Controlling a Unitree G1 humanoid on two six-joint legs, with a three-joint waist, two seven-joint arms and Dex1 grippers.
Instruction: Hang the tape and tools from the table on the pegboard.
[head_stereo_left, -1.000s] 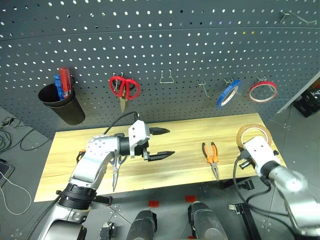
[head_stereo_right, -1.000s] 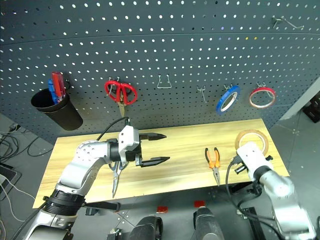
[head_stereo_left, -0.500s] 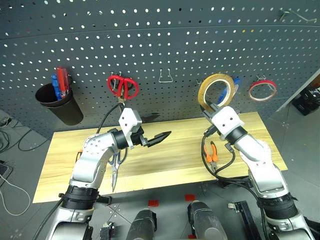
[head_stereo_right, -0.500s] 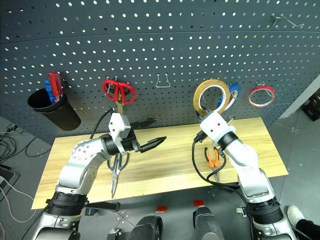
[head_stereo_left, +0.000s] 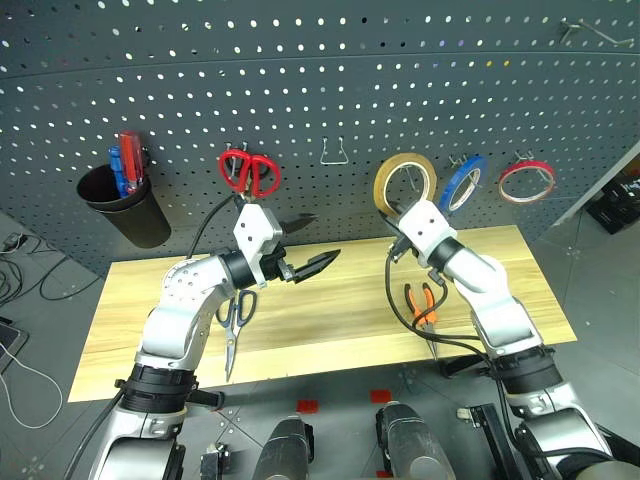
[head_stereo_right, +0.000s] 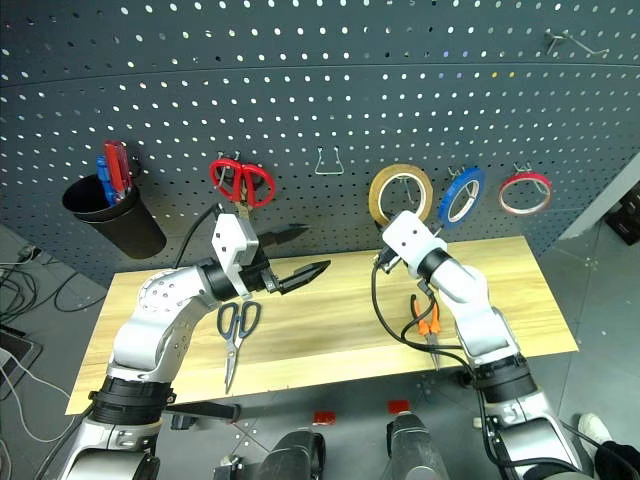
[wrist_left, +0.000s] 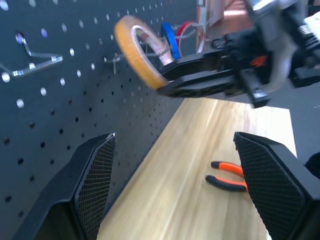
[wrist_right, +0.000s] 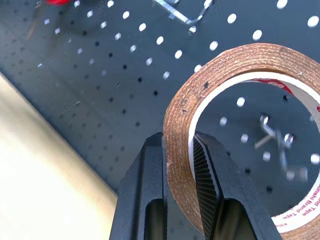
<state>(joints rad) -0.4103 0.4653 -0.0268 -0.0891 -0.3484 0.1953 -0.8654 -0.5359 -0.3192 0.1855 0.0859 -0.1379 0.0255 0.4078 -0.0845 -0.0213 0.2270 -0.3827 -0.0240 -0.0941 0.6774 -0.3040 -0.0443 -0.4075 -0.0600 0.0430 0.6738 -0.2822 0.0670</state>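
Head views: pegboard (head_stereo_left: 330, 90) is the landmark, w/ the table (head_stereo_left: 340, 300) just below it. Right gripper (head_stereo_left: 400, 214) is raised in front of the board, fingers clenched on the tape (head_stereo_left: 403, 181), ring upright and close to the board face, just left of the blue roll (head_stereo_left: 457, 185) and red roll (head_stereo_left: 526, 181) hanging there. Left gripper (head_stereo_left: 303, 243) is up over the table below the board's red scissors (head_stereo_left: 249, 173), fingers spread, nothing between them. On the table under the board: dark-handled scissors (head_stereo_right: 237, 325) toward the left, pliers (head_stereo_left: 424, 304) toward the right, partly behind the right arm. Black cup (head_stereo_left: 126, 207) w/ red & blue handles hangs at the board's far left. Left wrist view: adds a side look, both mesh pads (wrist_left: 96, 180) wide apart, tape edge-on near the board by a small hook (wrist_left: 116, 59), pliers flat on the wood below. Right wrist view: adds the grip detail, one finger (wrist_right: 150, 195) outside the ring, the other inside, pinching its wall; board holes and a bent hook (wrist_right: 272, 132) show thru the ring, hook not yet inside it as far as I can tell.
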